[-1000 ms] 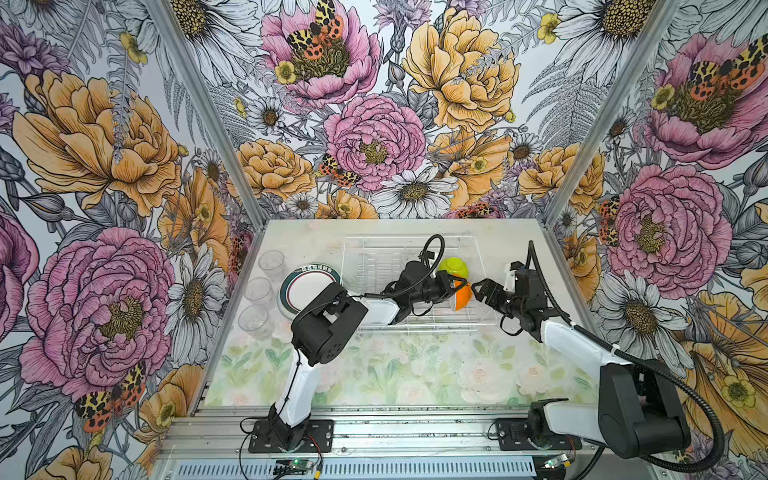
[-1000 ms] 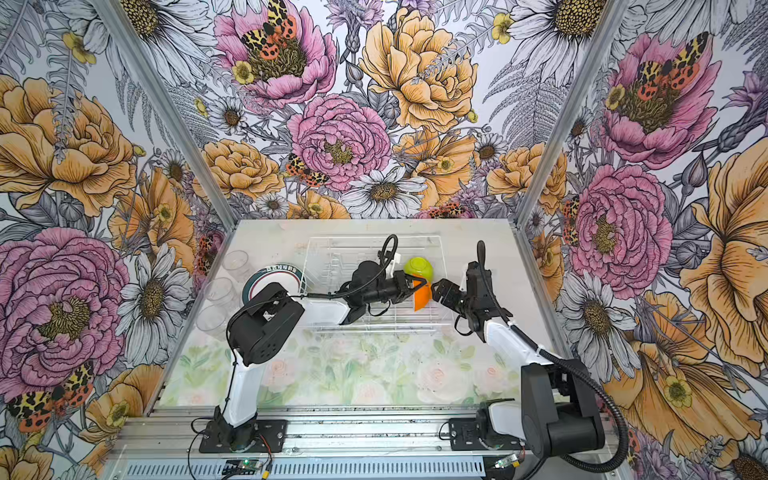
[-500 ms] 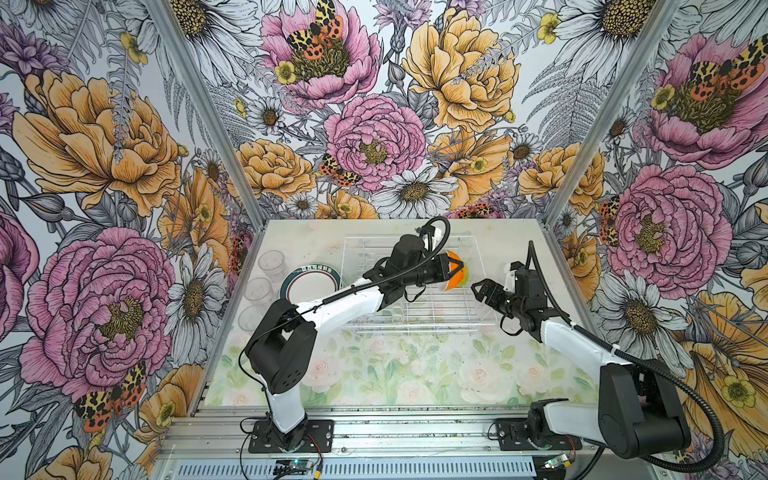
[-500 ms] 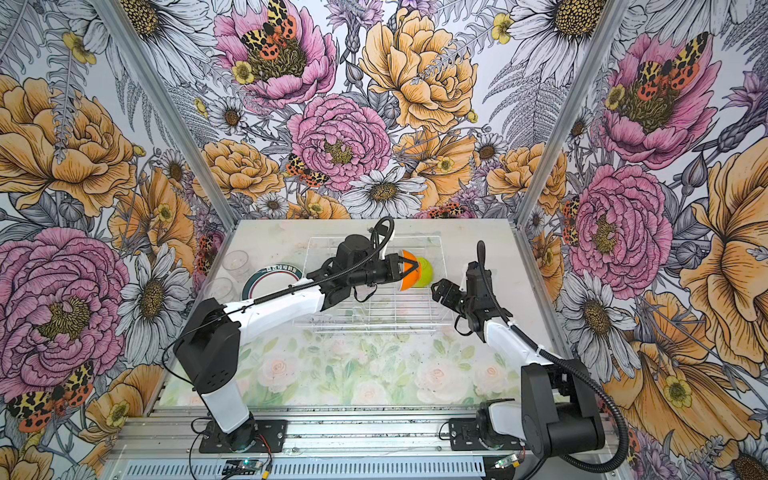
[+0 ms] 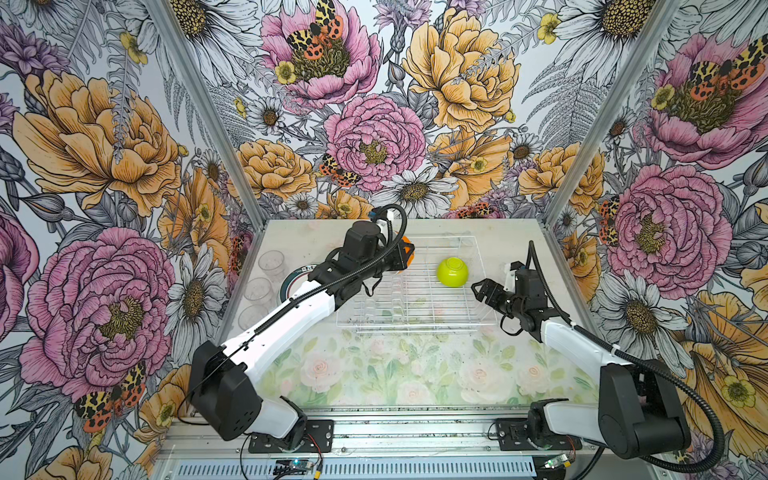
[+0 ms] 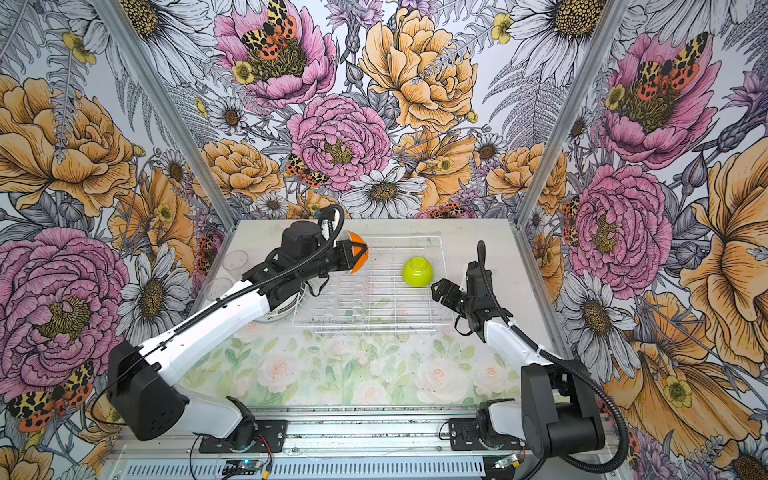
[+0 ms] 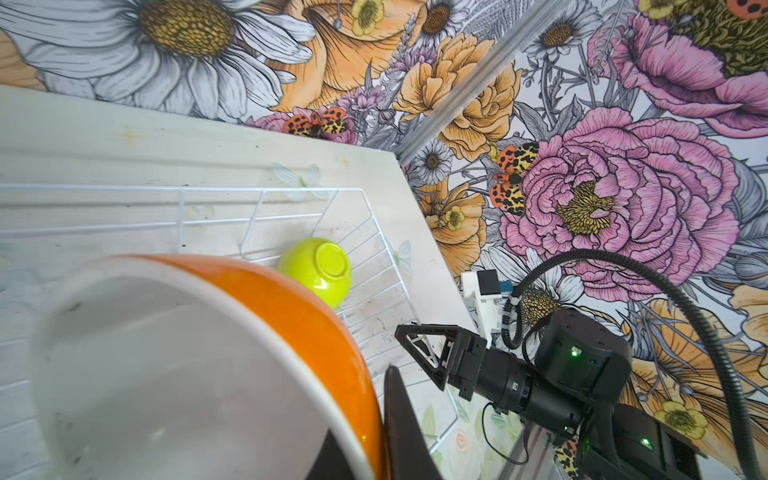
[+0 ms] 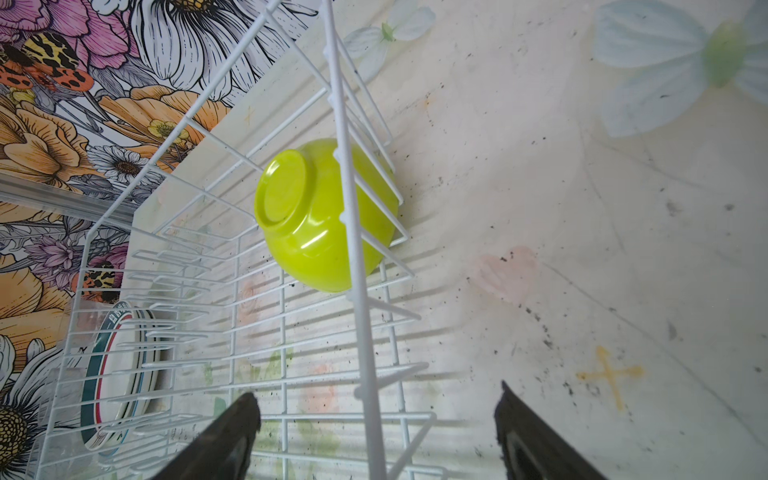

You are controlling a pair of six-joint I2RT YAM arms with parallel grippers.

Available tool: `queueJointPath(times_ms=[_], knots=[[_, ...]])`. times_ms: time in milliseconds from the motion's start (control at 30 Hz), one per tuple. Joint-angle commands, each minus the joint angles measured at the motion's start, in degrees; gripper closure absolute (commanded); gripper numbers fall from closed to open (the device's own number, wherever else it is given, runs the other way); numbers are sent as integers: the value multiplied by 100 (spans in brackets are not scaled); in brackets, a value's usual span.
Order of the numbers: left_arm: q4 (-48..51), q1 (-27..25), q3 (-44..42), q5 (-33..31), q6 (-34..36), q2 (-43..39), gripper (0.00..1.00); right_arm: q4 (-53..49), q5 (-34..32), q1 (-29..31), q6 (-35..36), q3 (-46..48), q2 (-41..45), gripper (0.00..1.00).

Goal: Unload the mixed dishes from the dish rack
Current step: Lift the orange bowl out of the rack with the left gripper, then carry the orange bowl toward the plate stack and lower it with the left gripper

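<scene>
The left gripper pinches the orange bowl by its rim alone, the dish rack below it, so the tilted bowl may pivot and slip out, while the green bowl lies just ahead of the spread right gripper.

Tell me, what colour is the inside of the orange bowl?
The bowl is white inside; the left wrist view shows it best.

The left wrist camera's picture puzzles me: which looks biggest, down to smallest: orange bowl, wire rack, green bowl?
1. orange bowl, though it is right at the camera, which inflates it.
2. dish rack, partly hidden behind that bowl.
3. lime-green bowl, lying in the rack, clearly smallest.
</scene>
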State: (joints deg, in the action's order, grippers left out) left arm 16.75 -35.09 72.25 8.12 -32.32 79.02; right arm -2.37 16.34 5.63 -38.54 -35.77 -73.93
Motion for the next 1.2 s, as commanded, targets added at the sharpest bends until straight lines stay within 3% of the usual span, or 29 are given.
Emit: queueJointPath(times_ms=[0, 233, 400, 667, 1167], knots=[[434, 264, -387, -443, 235, -648, 100, 110, 10, -27, -32, -132, 124, 10], [1279, 890, -1234, -760, 237, -2035, 100, 139, 34, -36, -30, -101, 33, 10], [1977, 1317, -1584, -812, 281, -2581, 100, 149, 10, -35, -29, -53, 45, 10], [2856, 1803, -2147, -961, 348, -2921, 100, 167, -78, -38, -12, 52, 168, 10], [2904, 2085, -2866, -1111, 432, -2454, 100, 162, -61, -53, 49, 88, 150, 10]])
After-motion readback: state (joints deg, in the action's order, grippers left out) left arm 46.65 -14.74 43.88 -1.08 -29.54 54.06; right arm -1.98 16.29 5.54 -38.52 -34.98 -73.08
